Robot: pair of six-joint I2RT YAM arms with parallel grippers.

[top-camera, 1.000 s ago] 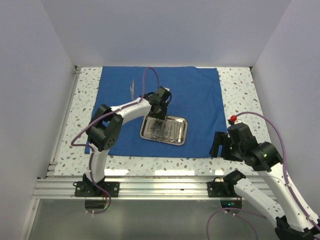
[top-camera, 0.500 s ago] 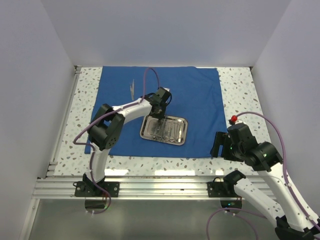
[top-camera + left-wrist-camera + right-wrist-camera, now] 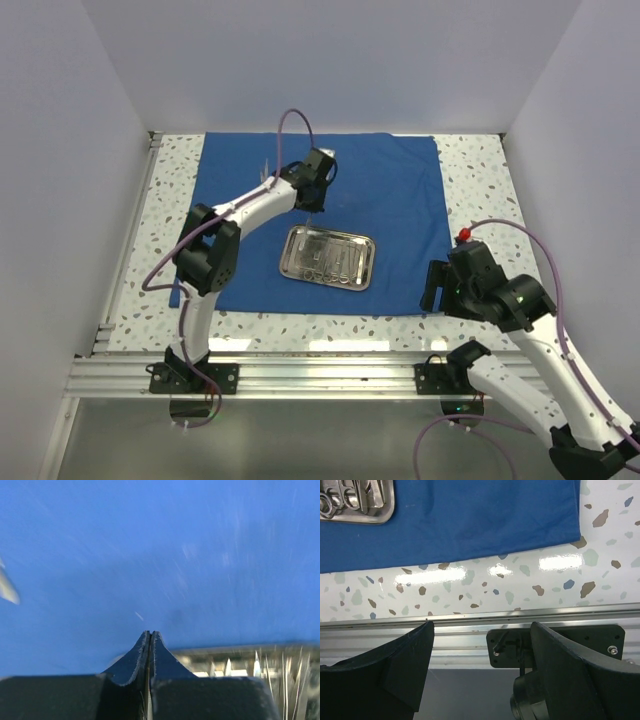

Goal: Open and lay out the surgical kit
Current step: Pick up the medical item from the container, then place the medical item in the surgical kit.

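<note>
The royal-blue drape (image 3: 380, 190) lies spread flat on the speckled table. The steel tray (image 3: 345, 272) sits on its near middle and holds several slim silver instruments (image 3: 325, 255). One silver instrument (image 3: 264, 176) lies on the drape at the far left. My left gripper (image 3: 314, 200) hangs over the drape just beyond the tray's far edge. In the left wrist view it (image 3: 150, 633) is shut, with a thin pale sliver of a slim instrument between its pads, and the tray (image 3: 240, 662) shows blurred behind it. My right gripper (image 3: 480, 626) is open and empty above the drape's near right corner.
The drape's near edge (image 3: 470, 550) ends short of the aluminium front rail (image 3: 470, 625). White walls enclose the table on three sides. The right arm's base plate (image 3: 555, 647) sits at the front rail. Bare speckled tabletop (image 3: 480, 190) flanks the drape on the right.
My left gripper has risen out of the tray and moved toward the far left, over the bare drape. The right arm has barely moved.
</note>
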